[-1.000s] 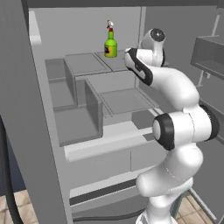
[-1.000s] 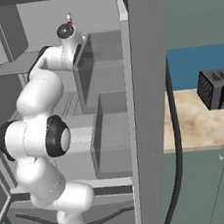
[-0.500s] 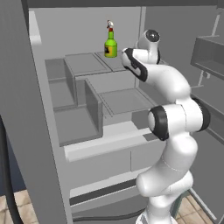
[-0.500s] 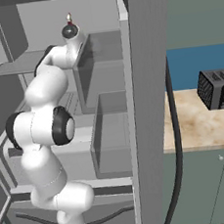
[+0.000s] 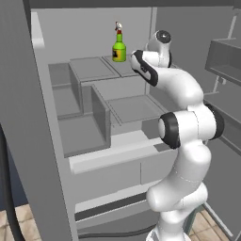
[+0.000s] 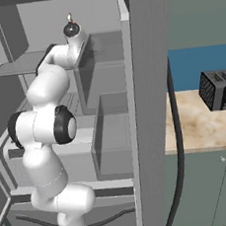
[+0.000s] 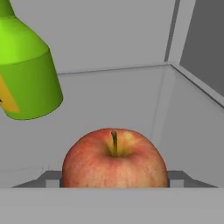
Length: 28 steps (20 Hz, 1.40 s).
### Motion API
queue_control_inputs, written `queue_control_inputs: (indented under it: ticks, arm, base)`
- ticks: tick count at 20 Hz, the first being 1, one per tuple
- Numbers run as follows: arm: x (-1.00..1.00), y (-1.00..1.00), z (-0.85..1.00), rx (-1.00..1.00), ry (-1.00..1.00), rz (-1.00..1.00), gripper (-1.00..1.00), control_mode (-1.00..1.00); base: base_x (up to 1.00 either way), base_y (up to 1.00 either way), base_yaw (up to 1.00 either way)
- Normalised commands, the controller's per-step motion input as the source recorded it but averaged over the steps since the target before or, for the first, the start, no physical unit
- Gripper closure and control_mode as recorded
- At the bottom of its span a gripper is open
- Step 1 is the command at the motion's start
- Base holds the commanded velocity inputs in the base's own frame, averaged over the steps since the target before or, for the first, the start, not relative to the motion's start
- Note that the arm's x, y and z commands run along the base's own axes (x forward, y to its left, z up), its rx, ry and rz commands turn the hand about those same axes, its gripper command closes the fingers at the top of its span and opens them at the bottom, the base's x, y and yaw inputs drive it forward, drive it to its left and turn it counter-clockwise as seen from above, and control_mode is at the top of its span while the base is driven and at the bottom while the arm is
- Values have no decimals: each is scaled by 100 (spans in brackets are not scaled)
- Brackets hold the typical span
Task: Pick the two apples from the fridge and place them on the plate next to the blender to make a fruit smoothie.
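**Red apple between the fingers on the fridge's top shelf**

Grey shelves fill the fridge (image 5: 89,117) in the left base view; the arm reaches the top shelf's right rear, just right of the green bottle (image 5: 119,47).

Right base view: the hand is up at that same shelf; a toaster (image 6: 220,89) sits on the counter outside.

Hand view: the apple (image 7: 114,158) lies centred and close, stem up, bottle to its upper left. Probably light, firm, smooth; hold its widest sides. I cannot tell how far apart the fingers stand.
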Motion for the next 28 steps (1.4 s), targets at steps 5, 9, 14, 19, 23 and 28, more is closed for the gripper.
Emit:
queue_control_inputs:
  ticks: [5, 9, 14, 19, 23, 28]
  arm:
    - [-25, 0, 0, 0, -1, 0, 100, -100]
    - [-97, 3, 4, 0, -21, 2, 100, -100]
    - [-100, 23, 50, -4, -34, 8, 100, -100]
    - [-100, 15, 59, -5, -12, 8, 100, -100]
    - [-100, 3, 10, -6, 4, 8, 100, -100]
    - [-100, 8, -44, -13, 21, 5, 100, -100]
  base:
    - [0, 0, 0]
    - [0, 0, 0]
    - [0, 0, 0]
    - [0, 0, 0]
    - [0, 0, 0]
    - [0, 0, 0]
